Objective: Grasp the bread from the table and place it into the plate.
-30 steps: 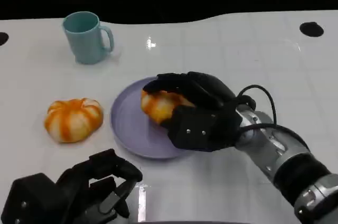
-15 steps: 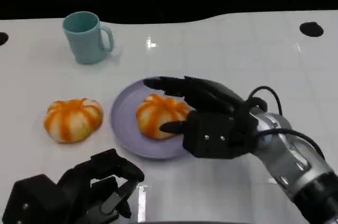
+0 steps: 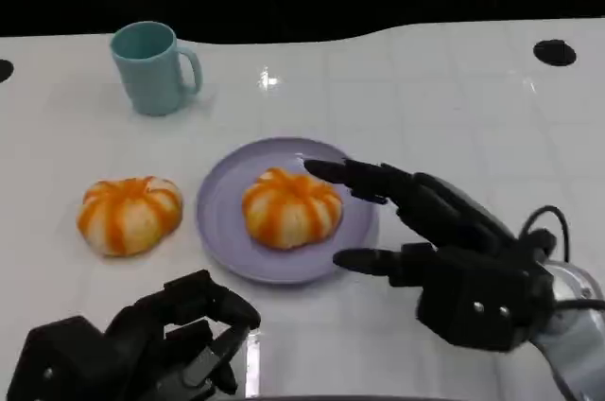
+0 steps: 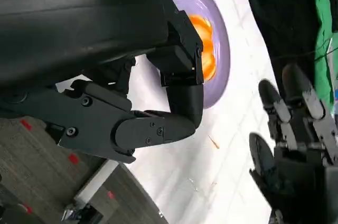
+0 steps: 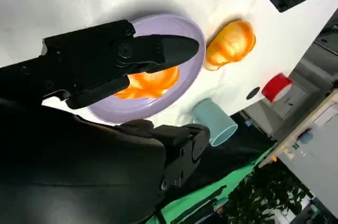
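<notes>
One bread roll (image 3: pixel 291 207) sits in the middle of the lavender plate (image 3: pixel 219 231), upright on its base and clear of the rim. The right hand (image 3: pixel 444 254) hovers just beside the plate's near right edge, fingers spread and straight, holding nothing and touching neither roll nor plate. From the right wrist view the fingers (image 5: pixel 113 60) point across the plate (image 5: pixel 182 78) with the roll (image 5: pixel 150 83) partly hidden behind them.

The step now looks like the retreat, and the way to do it well is to lift the hand up and back toward the robot, fingers kept apart so none catches the rim and tips the plate or rolls the bread off.

A second roll (image 3: pixel 129 214) lies on the white table (image 3: pixel 454 98) just left of the plate, apart from it, with a teal mug (image 3: pixel 154 67) well behind. The left hand (image 3: pixel 142 349) hovers at the near edge, fingers curled in on nothing; it is the closer hand if that second roll is wanted.
</notes>
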Tool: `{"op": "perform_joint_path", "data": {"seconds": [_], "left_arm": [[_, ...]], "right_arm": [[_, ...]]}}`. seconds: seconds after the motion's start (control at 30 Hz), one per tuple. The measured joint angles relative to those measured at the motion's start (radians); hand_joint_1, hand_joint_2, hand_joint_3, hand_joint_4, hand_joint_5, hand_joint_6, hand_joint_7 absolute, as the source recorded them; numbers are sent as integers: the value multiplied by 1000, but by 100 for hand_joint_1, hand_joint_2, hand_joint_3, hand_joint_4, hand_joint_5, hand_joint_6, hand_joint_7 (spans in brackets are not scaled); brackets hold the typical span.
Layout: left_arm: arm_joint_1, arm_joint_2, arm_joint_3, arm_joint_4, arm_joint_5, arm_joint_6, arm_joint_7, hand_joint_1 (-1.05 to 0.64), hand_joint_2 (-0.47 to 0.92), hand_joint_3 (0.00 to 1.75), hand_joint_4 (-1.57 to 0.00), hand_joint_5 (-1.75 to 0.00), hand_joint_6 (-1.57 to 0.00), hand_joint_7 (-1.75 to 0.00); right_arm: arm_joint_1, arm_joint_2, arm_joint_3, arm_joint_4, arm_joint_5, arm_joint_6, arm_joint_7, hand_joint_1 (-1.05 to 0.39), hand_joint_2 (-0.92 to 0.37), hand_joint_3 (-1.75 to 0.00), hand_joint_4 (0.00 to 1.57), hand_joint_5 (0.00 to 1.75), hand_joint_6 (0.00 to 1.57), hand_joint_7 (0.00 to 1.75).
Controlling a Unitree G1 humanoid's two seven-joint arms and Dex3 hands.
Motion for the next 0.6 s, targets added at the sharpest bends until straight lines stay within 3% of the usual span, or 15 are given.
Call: {"op": "perform_joint_path", "data": {"seconds": [0.1, 0.3, 0.4, 0.43, 0.47, 0.53, 0.6], "left_arm": [[1, -1, 0, 0, 0, 1, 2, -40, 91, 50, -67, -175, -65, -130], [0, 0, 4, 8, -1, -3, 2, -39, 91, 50, -66, -175, -64, -130], [2, 0, 5, 14, -1, -9, 2, -40, 91, 50, -66, -175, -64, -129], [2, 0, 6, 14, -1, -9, 2, -41, 91, 49, -66, -175, -64, -129], [2, 0, 6, 14, -1, -9, 2, -42, 91, 49, -66, -175, -65, -129], [1, 2, 7, 14, 0, -9, 2, -42, 91, 49, -66, -175, -65, -129], [0, 3, 8, 14, 0, -9, 2, -41, 92, 49, -66, -175, -65, -129]], "right_arm": [[47, -11, -27, -38, 26, -20, -1, -46, -92, -23, 27, 71, 48, 13], [123, -13, -78, -77, 90, -86, -24, -26, -92, -20, 39, 117, 67, 29], [153, -13, -102, -78, 134, -127, -25, -20, -89, -25, 46, 123, 67, 53], [162, -13, -107, -81, 143, -131, -25, -18, -84, -36, 46, 127, 64, 67], [174, -13, -112, -83, 154, -134, -26, -16, -70, -62, 49, 133, 60, 83], [196, -13, -124, -87, 169, -144, -26, -14, -57, -88, 53, 144, 60, 99], [220, -13, -142, -92, 180, -157, -27, -13, -50, -101, 59, 152, 64, 108]]}}
